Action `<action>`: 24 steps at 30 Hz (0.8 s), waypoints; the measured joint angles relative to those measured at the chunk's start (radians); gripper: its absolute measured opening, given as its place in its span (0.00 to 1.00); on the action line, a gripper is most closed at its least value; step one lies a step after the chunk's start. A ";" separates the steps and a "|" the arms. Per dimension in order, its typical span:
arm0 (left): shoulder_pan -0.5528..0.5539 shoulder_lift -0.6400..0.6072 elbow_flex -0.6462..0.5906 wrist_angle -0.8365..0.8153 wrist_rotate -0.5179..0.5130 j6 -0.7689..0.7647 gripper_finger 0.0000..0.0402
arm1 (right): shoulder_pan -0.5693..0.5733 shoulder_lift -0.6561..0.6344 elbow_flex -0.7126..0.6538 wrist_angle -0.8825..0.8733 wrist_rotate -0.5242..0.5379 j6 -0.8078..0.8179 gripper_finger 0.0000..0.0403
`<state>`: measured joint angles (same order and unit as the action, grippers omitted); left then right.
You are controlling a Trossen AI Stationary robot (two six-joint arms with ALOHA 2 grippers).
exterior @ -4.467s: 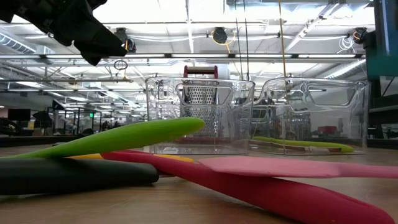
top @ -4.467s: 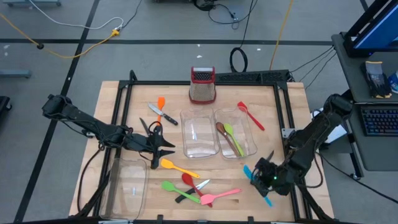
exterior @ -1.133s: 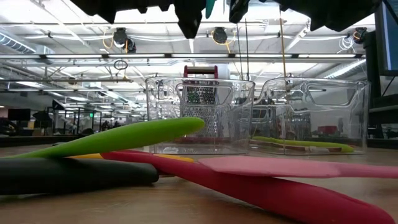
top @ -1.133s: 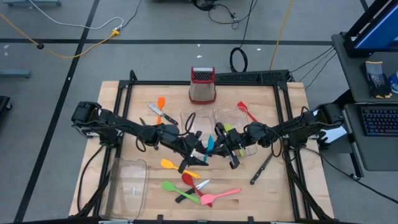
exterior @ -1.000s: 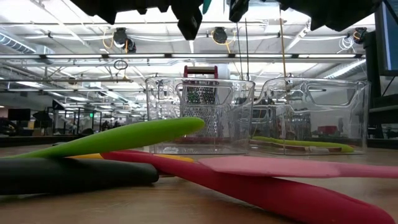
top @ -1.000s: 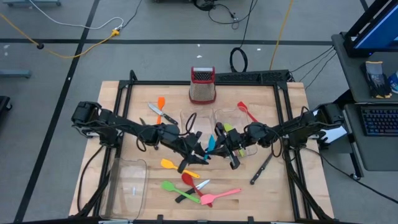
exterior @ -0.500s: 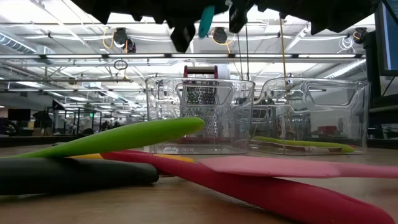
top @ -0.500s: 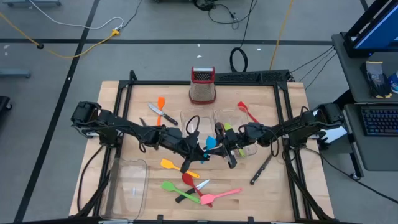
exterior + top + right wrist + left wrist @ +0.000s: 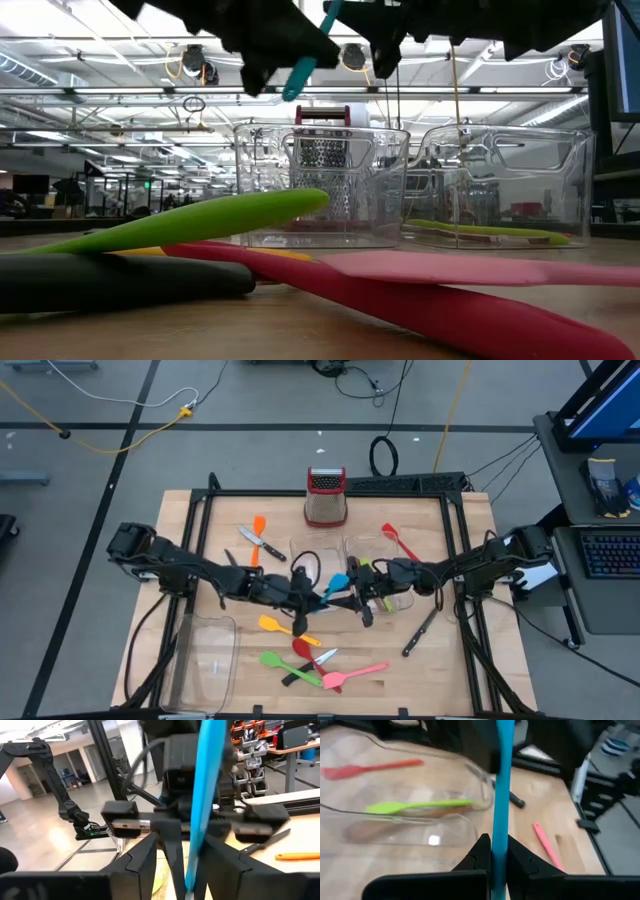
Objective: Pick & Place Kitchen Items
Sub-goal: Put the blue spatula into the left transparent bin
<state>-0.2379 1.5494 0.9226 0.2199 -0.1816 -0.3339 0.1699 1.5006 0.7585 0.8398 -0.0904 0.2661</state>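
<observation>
A blue utensil hangs in the air over the two clear trays at the table's middle, between my two grippers. My left gripper comes in from the left and is shut on it. My right gripper faces it from the right. It is open, with a finger on either side of the blue shaft and a gap showing on both sides. The right tray holds a green spoon and a brown one. My left gripper pinches the blue utensil's narrow shaft between its two fingers, which lie across it. The fingers come nearly level from the table's left, slanting a little down. The utensil is lifted clear above the trays and tilted, its free end hanging below the gripper.
A metal grater stands at the far edge. An orange spatula, a knife and a red spoon lie beside the trays. Yellow, green, red and pink utensils lie near the front, a knife at the right, a third tray front left.
My left gripper has taken hold of the blue utensil. The utensil now leans over, and its free end hangs higher and farther toward the left arm. My right gripper has risen and moved in to the middle beside it.
</observation>
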 joint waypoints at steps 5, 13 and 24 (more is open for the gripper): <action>-0.026 -0.068 0.002 -0.044 -0.120 -0.005 0.04 | 0.003 -0.005 -0.001 -0.037 -0.024 0.003 0.35; -0.082 -0.200 0.000 -0.242 -0.311 -0.116 0.04 | 0.010 -0.005 -0.001 -0.074 -0.022 0.003 0.35; -0.222 -0.324 0.001 -0.433 -0.373 -0.550 0.04 | 0.009 -0.005 -0.002 -0.119 -0.020 -0.089 0.34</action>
<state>-0.4601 1.2252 0.9231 -0.2127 -0.5548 -0.8842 0.1791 1.4960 0.7567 0.7211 -0.1103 0.1767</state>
